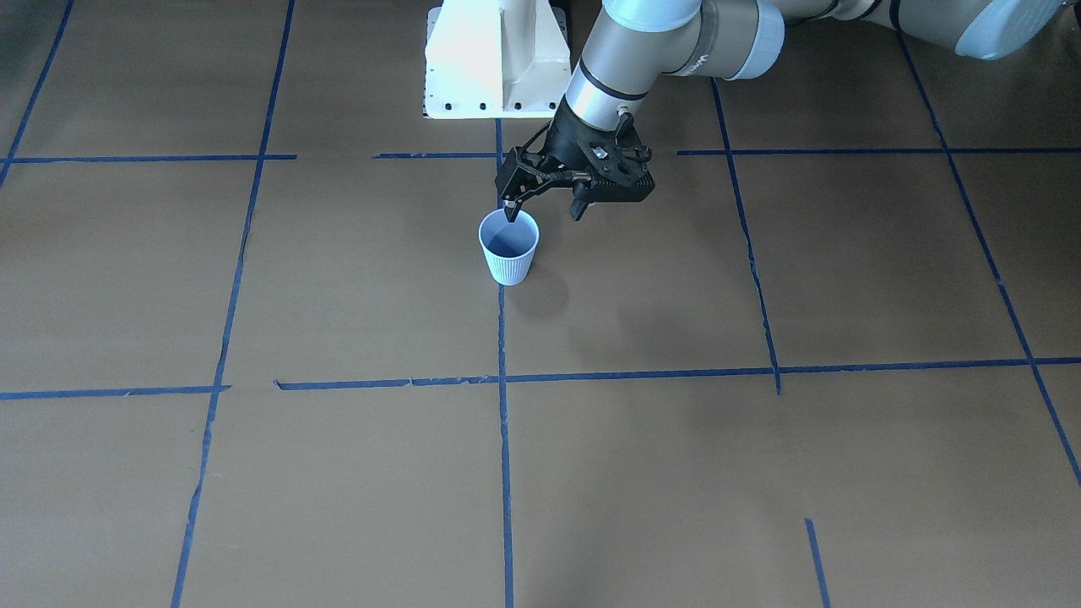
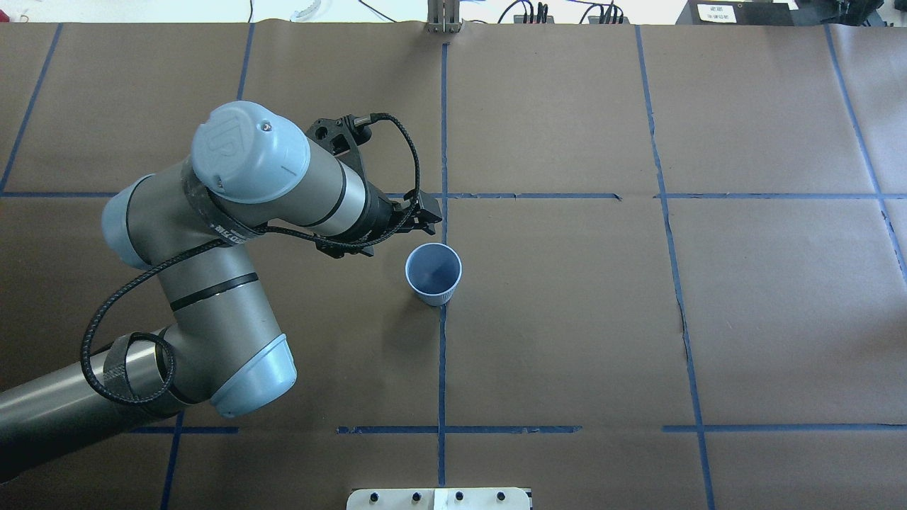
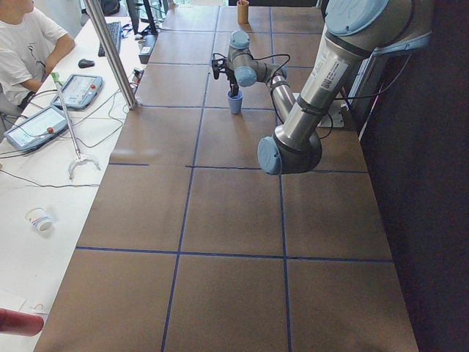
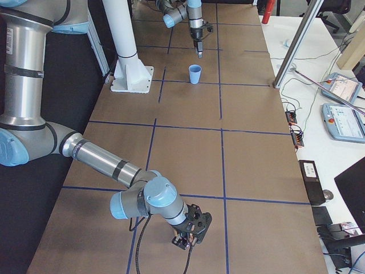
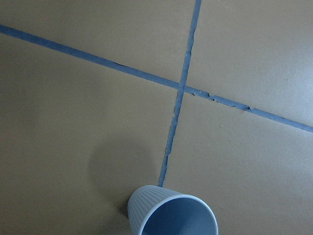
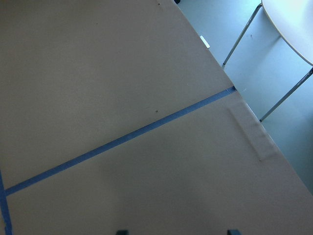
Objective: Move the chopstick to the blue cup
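The left gripper (image 1: 545,207) hangs just above the blue cup (image 1: 508,249), its jaws spread with nothing between them. In the overhead view it sits at about 11 o'clock from the cup, and in the front-facing view one fingertip (image 1: 509,205) shows right over the far rim. The cup stands upright on the worktop (image 1: 338,295), on a line of blue tape (image 1: 502,338), and what shows of its inside looks empty. The chopstick appears in no view, so I cannot say where it lies. The right gripper (image 4: 191,228) is low over the worktop, well apart from the cup. Its own camera shows two fingertips set wide with bare paper between them.

As I judge it, the transfer is not done. The stick has to be found and pinched near its upper end, so that it hangs close to upright. Its lower tip should be centred over the cup's mouth before the jaws let go. The paper cup looks light and would tip easily, so the gripper should rise clear before it travels sideways.

The arm's pale blue joint cap (image 2: 248,149) bears an embossed mark that seems to read UR. White lettering runs along the arm's links, and there is print on a white label (image 2: 716,12) at 1 o'clock beyond the worktop, but both are too small to read.
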Motion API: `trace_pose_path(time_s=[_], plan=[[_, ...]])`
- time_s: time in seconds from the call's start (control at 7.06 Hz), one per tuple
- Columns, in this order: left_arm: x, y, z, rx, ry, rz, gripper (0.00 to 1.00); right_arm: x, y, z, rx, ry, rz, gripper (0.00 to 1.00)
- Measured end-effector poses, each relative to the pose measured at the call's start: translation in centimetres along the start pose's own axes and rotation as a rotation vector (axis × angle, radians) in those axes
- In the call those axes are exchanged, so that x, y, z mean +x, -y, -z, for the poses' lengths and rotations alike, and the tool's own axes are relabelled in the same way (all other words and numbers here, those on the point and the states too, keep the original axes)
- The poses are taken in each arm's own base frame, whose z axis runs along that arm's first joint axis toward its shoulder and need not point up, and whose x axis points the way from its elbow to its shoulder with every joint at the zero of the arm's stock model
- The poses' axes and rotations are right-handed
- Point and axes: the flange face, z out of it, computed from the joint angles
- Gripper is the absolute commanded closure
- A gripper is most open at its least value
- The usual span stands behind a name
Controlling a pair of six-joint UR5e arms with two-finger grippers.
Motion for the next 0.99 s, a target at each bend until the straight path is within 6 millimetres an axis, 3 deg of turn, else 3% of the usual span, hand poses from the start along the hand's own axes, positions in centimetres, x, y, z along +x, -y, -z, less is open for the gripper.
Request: trace_pose_path(time_s=[0.57, 0.85, 0.99], plan=[[-0.1, 0.4, 0.3, 0.006, -0.002, -0.002, 0.00, -0.9, 0.1, 0.8, 0.049, 0.032, 0.047, 1.00], [-0.2, 0.9, 0.5, 0.014, -0.003, 0.001, 0.00, -1.1, -0.7, 2.7, 0.130, 0.085, 0.098, 1.00], [-0.2, 1.1, 0.5, 0.017, -0.001, 0.002, 0.00, -1.2, -0.8, 4.6, 0.176, 0.106, 0.108, 1.00]])
